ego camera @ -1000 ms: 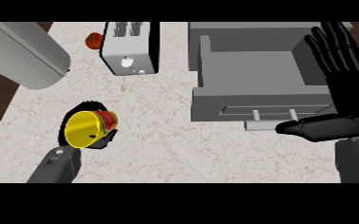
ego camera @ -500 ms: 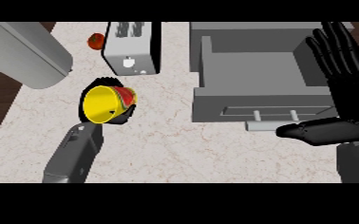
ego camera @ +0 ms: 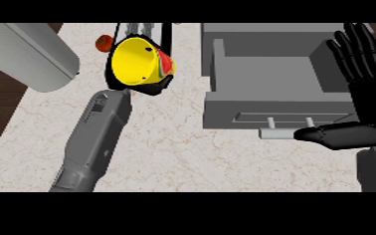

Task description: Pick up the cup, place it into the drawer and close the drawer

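The yellow cup (ego camera: 138, 61), with red and green on its outer side, is lifted off the counter and tilted so its mouth faces me. My left hand (ego camera: 151, 88) is shut on it from below and behind, mostly hidden by the cup. The grey drawer (ego camera: 277, 112) stands open to the right of the cup, with nothing visible inside. My right hand (ego camera: 354, 64) is open at the drawer's right side, fingers up. Its thumb (ego camera: 332, 134) lies beside the drawer's handle (ego camera: 282, 133).
A white toaster (ego camera: 144, 28) stands at the back, largely hidden behind the cup. A small red object (ego camera: 103, 42) lies just left of it. A large grey rounded appliance (ego camera: 35, 56) fills the far left. Marbled counter (ego camera: 191, 159) stretches in front.
My left arm has raised the cup off the counter and carried it away from me and to the right, nearer the drawer. The right hand has stayed where it was.
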### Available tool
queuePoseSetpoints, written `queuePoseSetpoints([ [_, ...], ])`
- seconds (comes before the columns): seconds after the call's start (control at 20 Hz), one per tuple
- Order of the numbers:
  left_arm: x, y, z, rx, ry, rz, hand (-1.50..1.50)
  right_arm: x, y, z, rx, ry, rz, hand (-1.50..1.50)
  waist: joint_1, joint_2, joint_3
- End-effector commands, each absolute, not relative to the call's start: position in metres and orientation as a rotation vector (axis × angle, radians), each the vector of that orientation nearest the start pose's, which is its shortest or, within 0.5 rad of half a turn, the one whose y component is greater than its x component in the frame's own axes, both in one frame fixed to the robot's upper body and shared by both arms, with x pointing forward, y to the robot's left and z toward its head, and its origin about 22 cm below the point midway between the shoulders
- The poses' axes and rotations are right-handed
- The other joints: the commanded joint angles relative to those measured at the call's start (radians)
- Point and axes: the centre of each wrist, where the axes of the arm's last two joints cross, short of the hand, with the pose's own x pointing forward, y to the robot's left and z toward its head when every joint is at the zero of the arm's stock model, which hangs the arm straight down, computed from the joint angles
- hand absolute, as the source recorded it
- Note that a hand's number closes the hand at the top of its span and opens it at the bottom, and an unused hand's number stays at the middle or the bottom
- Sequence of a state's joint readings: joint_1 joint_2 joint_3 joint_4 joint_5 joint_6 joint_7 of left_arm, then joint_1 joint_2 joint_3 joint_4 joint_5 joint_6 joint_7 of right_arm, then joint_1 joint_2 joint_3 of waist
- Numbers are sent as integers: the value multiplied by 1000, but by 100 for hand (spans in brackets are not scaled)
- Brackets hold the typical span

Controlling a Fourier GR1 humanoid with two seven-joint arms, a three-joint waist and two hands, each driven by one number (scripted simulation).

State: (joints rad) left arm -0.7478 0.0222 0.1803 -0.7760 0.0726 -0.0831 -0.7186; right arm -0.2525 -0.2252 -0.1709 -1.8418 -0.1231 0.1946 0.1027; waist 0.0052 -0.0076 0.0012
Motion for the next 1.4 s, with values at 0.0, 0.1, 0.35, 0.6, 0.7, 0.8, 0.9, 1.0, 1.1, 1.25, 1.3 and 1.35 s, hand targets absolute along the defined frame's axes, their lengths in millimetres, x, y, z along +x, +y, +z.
queuePoseSetpoints([
  [0.0, 419, 136, 96, -295, -2181, -105, 150, 273, -268, 154, 4, -1985, 249, -150, -5, 3, -1],
  [0.1, 418, 126, 115, -286, -2144, -106, 150, 265, -284, 150, 2, -1971, 283, -150, -8, 3, -1],
  [0.35, 422, 75, 147, -220, -2137, -166, 150, 273, -283, 147, -4, -1990, 240, -150, -26, 8, -1],
  [0.6, 437, 45, 184, -150, -2022, -201, 150, 283, -276, 128, 9, -1996, 270, -150, -41, 16, 0],
  [0.7, 441, 39, 179, -103, -1966, -208, 150, 286, -274, 148, 31, -2008, 274, -150, -64, 20, 0],
  [0.8, 441, 27, 188, -48, -1952, -220, 150, 287, -267, 140, 41, -2010, 274, -150, -77, 23, 1],
  [0.9, 444, 35, 158, 3, -1911, -237, 150, 290, -260, 152, 62, -2019, 298, -150, -97, 30, 0],
  [1.0, 446, 31, 162, 27, -1861, -262, 150, 289, -271, 146, 45, -2004, 288, -150, -94, 28, 1],
  [1.1, 445, 33, 151, 20, -1815, -316, 150, 291, -261, 140, 74, -2020, 308, -150, -120, 36, 1],
  [1.25, 445, 38, 134, 11, -1741, -421, 150, 293, -264, 157, 96, -2049, 330, -150, -130, 42, 1],
  [1.3, 445, 31, 145, 22, -1734, -459, 150, 289, -244, 153, 111, -2030, 340, -150, -157, 42, 1],
  [1.35, 444, 32, 139, 11, -1723, -469, 150, 292, -264, 153, 111, -2040, 325, -150, -163, 44, 2],
])
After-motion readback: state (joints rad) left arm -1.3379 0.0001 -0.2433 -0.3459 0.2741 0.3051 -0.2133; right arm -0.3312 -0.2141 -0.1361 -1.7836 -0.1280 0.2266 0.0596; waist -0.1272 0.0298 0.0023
